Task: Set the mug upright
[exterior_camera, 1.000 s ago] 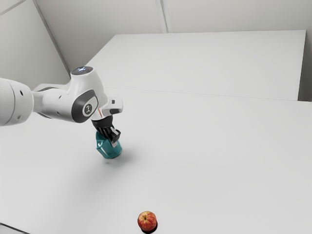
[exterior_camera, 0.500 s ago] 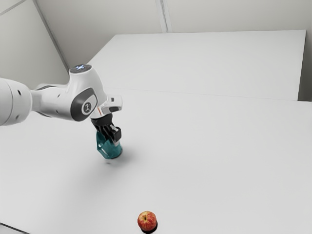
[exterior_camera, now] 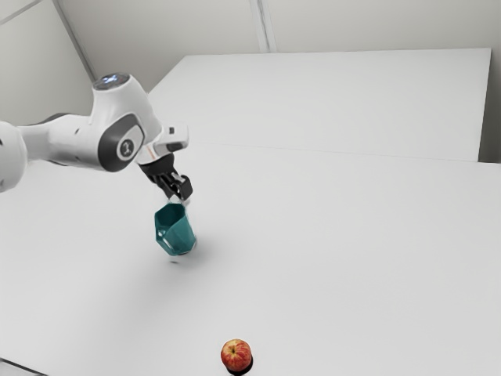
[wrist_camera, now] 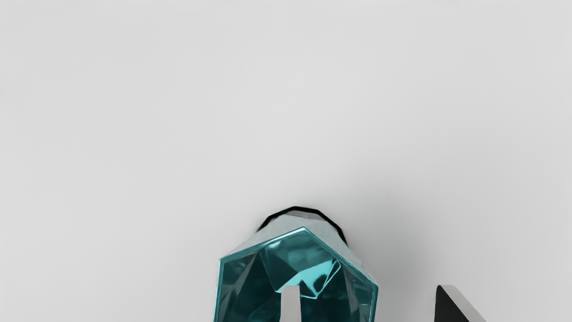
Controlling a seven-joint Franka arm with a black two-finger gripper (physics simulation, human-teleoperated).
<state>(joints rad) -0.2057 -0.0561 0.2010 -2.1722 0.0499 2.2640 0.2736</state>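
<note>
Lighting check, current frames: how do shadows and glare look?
Exterior view: soft, diffuse shadow on the table toward the view's right of the mug; a darker, tighter one hugs the apple. Wrist view: bright cyan highlights inside the mug, broad faint shadow on the table beside it.

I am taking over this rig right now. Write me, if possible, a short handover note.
Claw: open, above the teal mug, not gripping it; in the wrist view one finger crosses the mouth, the other is beside the mug.
Mug: upright on the table.
Apple: well apart, toward the exterior view's bottom.
Done: uprighting achieved.
Left: nothing.
</note>
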